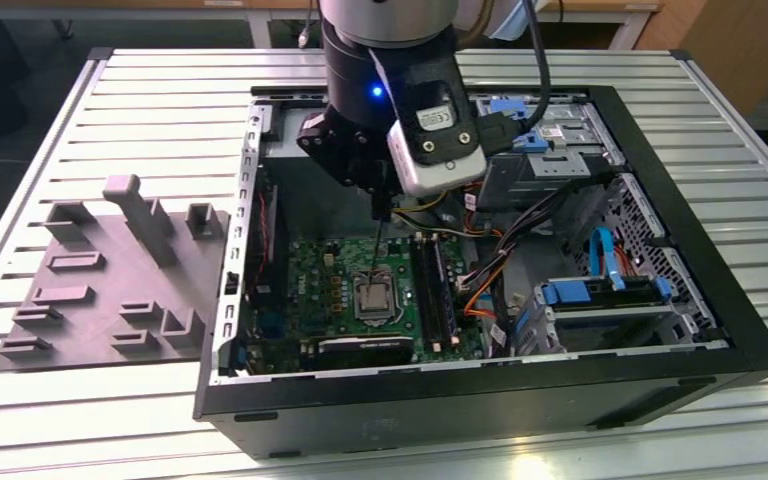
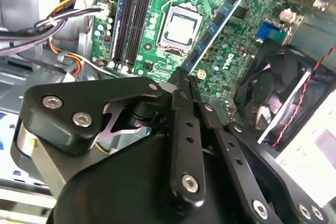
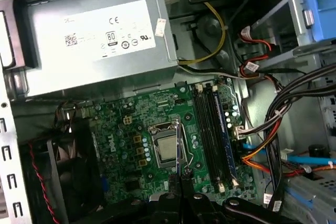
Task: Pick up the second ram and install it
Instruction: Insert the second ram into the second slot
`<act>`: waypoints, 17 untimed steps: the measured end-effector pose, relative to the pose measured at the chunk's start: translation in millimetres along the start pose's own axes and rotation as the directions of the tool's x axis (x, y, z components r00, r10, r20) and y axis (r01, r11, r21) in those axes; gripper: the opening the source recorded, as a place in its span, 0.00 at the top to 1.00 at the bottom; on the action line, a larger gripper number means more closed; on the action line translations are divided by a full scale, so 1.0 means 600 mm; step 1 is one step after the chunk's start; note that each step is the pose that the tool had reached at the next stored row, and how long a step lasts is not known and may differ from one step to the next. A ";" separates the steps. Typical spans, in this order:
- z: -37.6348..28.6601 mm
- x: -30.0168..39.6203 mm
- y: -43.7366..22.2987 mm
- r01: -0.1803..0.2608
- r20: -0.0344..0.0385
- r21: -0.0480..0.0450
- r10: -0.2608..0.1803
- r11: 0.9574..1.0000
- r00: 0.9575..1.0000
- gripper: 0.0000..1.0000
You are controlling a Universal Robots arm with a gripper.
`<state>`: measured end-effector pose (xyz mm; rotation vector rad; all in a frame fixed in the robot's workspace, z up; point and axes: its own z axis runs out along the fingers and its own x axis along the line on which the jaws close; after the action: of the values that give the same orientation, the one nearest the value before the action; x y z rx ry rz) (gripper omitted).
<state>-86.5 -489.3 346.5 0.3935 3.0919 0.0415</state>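
Note:
My gripper [image 1: 379, 250] hangs inside the open computer case, above the motherboard [image 1: 324, 265] and close over the processor socket [image 1: 373, 297]. In both wrist views its two thin black fingers are pressed together, shut, with a thin ram stick between them; the gripper [image 2: 184, 75] [image 3: 181, 176] points down at the socket [image 3: 167, 149]. The long memory slots [image 3: 212, 129] [image 2: 134, 17] [image 1: 434, 290] run beside the socket, on the exterior view's right of it. The second ram sits in none of them; it is the loose stick in my gripper.
A grey fixture block [image 1: 104, 290] with upright posts lies on the slatted table at the exterior view's left of the case. Inside the case are the power supply [image 3: 94, 45], a fan [image 2: 273, 93], cable bundles [image 3: 273, 124] and blue drive brackets [image 1: 598, 292].

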 end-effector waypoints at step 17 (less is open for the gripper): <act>0.001 0.000 0.000 -0.237 0.008 0.004 0.237 0.971 0.971 0.88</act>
<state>-86.6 -489.3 345.7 0.7592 3.0200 0.0365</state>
